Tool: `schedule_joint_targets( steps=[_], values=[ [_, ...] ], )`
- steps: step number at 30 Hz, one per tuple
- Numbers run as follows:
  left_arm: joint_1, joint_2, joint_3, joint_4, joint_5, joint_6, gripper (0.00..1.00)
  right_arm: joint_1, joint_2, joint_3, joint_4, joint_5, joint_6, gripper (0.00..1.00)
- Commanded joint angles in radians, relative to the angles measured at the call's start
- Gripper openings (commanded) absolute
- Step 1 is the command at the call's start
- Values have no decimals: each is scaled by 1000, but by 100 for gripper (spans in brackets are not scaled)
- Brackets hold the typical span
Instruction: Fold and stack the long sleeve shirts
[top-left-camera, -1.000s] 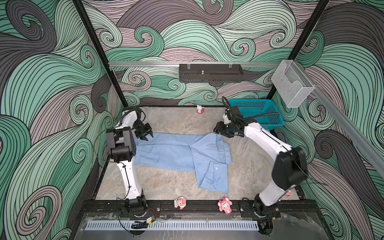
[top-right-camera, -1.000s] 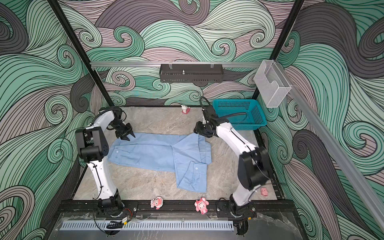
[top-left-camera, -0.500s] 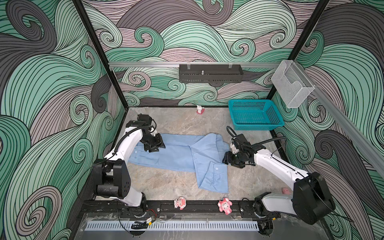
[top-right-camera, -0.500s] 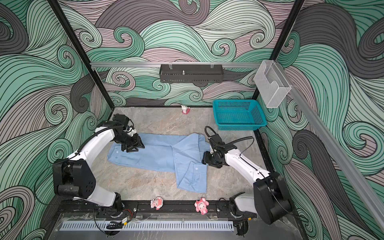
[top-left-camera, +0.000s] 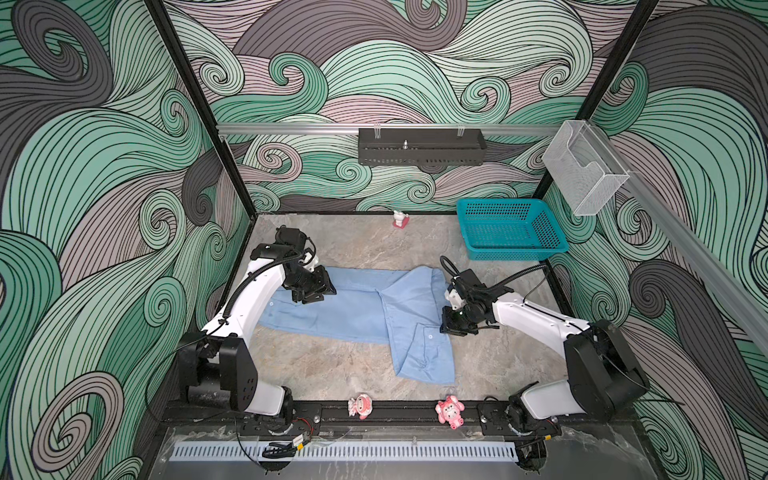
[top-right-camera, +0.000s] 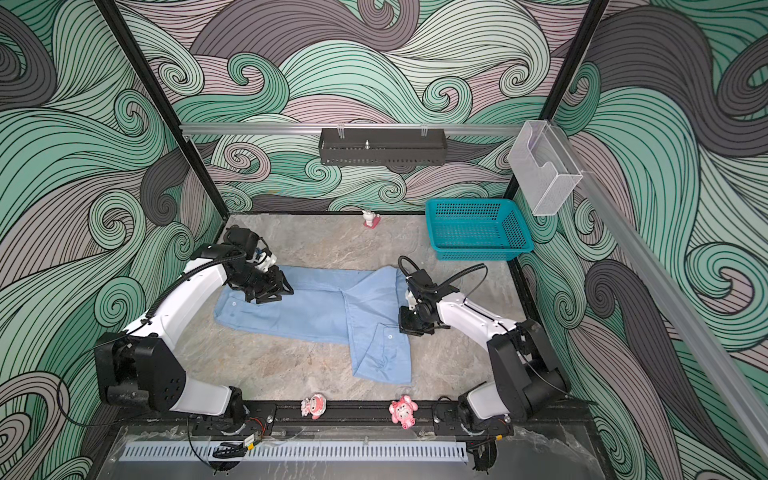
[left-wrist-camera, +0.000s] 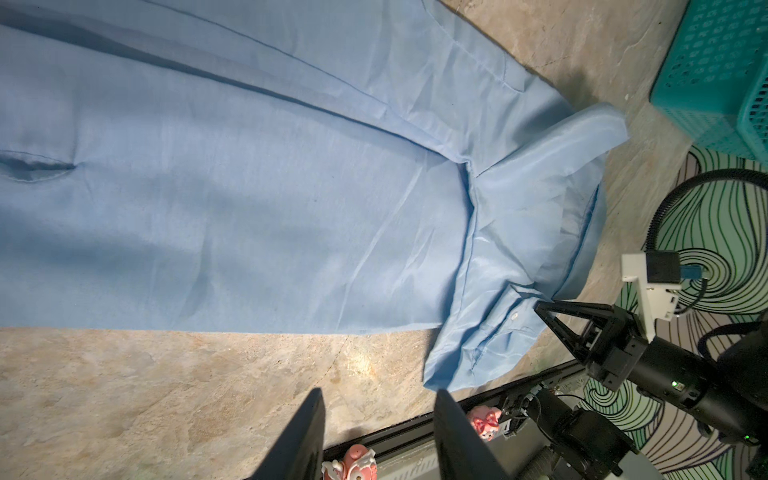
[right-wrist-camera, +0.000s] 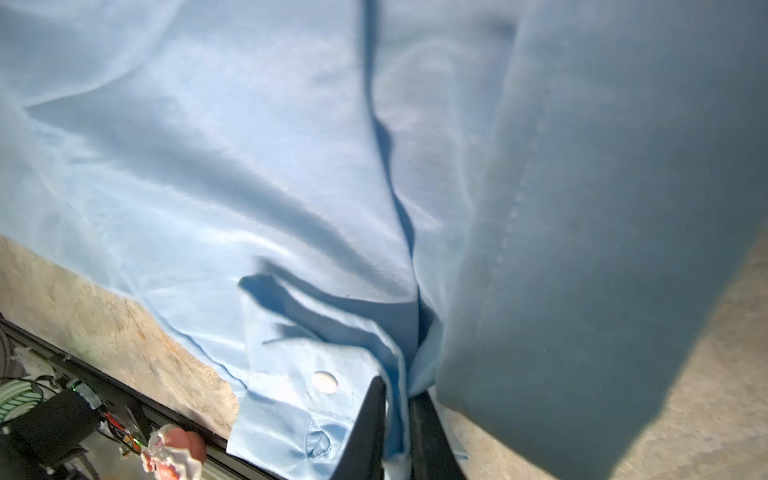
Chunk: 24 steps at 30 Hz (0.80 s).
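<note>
The light blue shirt lies flat on the stone-patterned table, stretched between the two grippers.

The right gripper stands at the side edge of the shirt, where a part with a cuff hangs down toward the front rail. In the right wrist view its fingers are almost together, and a fold of the cloth is pinched between them. A white button sits on the cuff just beside the fingers, and more of the shirt shows on their other side.

The left gripper is over the opposite end of the shirt. In the left wrist view its fingers stand clearly apart with nothing between them. Past their tips there is bare table and then the long edge of the shirt. Whether these fingers touch the cloth, I cannot tell.

A teal basket stands behind the right gripper's fingers, well apart from them, near the back wall. A pink toy sits on the black front rail, in front of the same fingers.
</note>
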Motion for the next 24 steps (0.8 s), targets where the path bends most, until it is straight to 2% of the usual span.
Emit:
schedule_joint_targets(
  steps=[1,5,9,13,15,17,21,24],
  values=[
    [-16,-42,27,23,70,50,46,36,-113,55,-56,-20,-84,11],
    [-32,-47,20,52,86,68,47,52,-189,58,-119,30,-110,12],
    [-50,-29,21,57,96,74,47,51,-203,27,-130,28,-132,6],
    [-94,11,28,60,86,92,48,52,-216,-6,-109,25,-143,11],
    [-122,18,26,74,93,101,47,51,-211,-14,-99,7,-173,5],
    [-164,24,25,105,110,120,44,55,-227,-26,-66,-27,-217,0],
    [-271,14,20,204,169,187,40,89,-338,-60,62,-82,-324,0],
    [-339,-63,-21,336,209,271,43,128,-425,-72,176,-119,-398,0]
  ],
)
